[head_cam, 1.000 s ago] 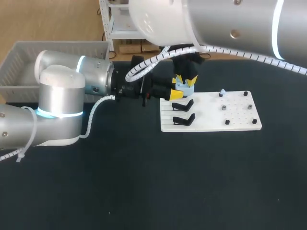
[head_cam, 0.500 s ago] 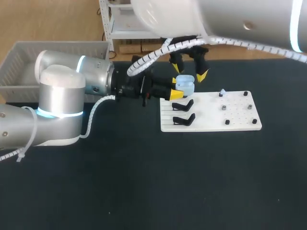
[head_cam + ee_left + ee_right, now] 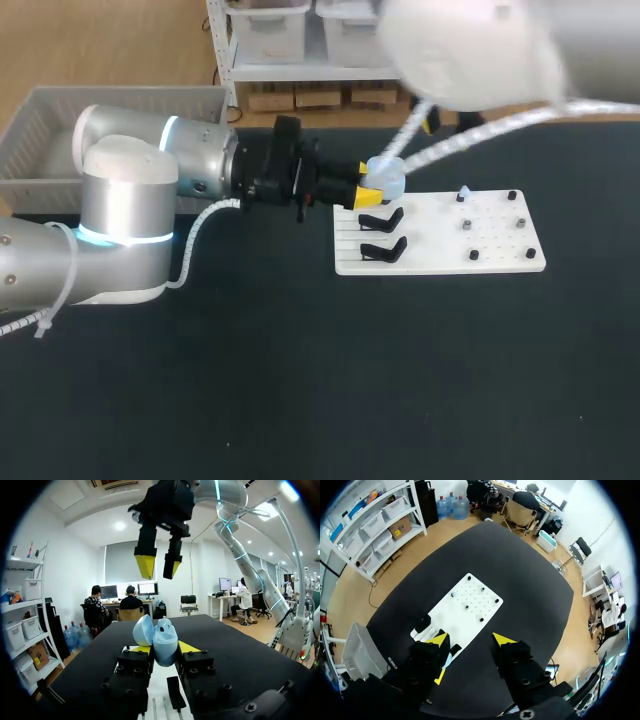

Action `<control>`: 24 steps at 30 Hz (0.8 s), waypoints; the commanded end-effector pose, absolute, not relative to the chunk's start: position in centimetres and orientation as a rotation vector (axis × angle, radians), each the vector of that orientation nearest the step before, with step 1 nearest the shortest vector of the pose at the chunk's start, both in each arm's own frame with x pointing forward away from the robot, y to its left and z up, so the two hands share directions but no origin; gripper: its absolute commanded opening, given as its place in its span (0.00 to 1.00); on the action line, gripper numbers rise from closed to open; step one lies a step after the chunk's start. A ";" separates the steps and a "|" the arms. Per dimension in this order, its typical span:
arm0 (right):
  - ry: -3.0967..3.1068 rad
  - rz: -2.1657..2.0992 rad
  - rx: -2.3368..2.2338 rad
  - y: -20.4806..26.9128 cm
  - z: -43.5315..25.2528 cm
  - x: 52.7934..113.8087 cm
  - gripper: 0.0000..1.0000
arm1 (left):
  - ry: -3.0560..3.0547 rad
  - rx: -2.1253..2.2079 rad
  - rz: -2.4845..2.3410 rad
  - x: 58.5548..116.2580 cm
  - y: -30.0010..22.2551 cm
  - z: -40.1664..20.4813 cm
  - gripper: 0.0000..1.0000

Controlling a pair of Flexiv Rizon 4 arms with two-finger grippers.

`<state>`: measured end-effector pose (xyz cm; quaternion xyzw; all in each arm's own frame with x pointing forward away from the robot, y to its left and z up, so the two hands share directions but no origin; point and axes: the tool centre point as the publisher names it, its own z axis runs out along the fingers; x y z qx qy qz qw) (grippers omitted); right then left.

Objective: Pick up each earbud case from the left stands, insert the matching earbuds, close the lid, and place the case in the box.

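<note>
I hold the open-lidded case (image 3: 164,639) in my left gripper (image 3: 164,648), right gripper (image 3: 467,640) open high above it; closing and boxing likely remain.

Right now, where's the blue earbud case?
Head view: the earbud case is held lid-open in the jaws of my left arm, at the far left corner of the white board, by the black stands.

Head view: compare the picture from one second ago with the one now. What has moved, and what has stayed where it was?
The right gripper, down at the earbud case a second ago, has lifted up and away; its fingers hang open above the case. The left gripper has stayed, shut on the case, its lid open. The white board and its black stands have not moved.
</note>
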<state>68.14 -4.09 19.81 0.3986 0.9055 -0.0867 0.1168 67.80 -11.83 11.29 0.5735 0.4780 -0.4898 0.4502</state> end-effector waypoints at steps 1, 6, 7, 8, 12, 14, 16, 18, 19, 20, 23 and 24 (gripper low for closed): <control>2.637 0.060 1.052 -6.2 19.3 69.2 0.50 | 1.183 1.419 -1.211 67.9 -11.9 11.3 0.00; 2.682 0.020 0.867 -6.1 18.0 70.6 0.49 | 1.183 1.419 -1.211 67.9 -11.9 11.3 0.00; 2.688 0.011 0.843 -6.0 17.7 70.8 0.49 | 1.183 1.419 -1.211 67.9 -11.9 11.3 0.00; 2.695 0.002 0.814 -5.9 17.3 71.0 0.49 | 1.183 1.419 -1.211 67.9 -11.9 11.3 0.00; 2.733 -0.011 0.740 -6.4 15.4 72.0 0.49 | 1.183 1.419 -1.211 67.9 -11.9 11.3 0.00; 2.751 -0.010 0.726 -6.8 14.5 72.4 0.49 | 1.183 1.419 -1.211 67.9 -11.9 11.3 0.00; 2.769 -0.018 0.711 -7.4 13.4 72.8 0.49 | 1.183 1.419 -1.211 67.9 -11.9 11.3 0.00; 2.780 -0.019 0.704 -7.9 12.5 73.1 0.49 | 1.183 1.419 -1.211 67.9 -11.9 11.3 0.00; 2.786 -0.017 0.701 -8.1 12.2 73.3 0.49 | 1.183 1.419 -1.211 67.9 -11.9 11.3 0.00; 2.791 -0.015 0.698 -8.4 11.8 73.5 0.49 | 1.183 1.419 -1.211 67.9 -11.9 11.3 0.00; 2.810 -0.009 0.673 -8.7 10.9 73.6 0.49 | 1.183 1.419 -1.211 67.9 -11.9 11.3 0.00; 2.813 -0.012 0.658 -8.8 10.6 73.6 0.49 | 1.183 1.419 -1.211 67.9 -11.9 11.3 0.00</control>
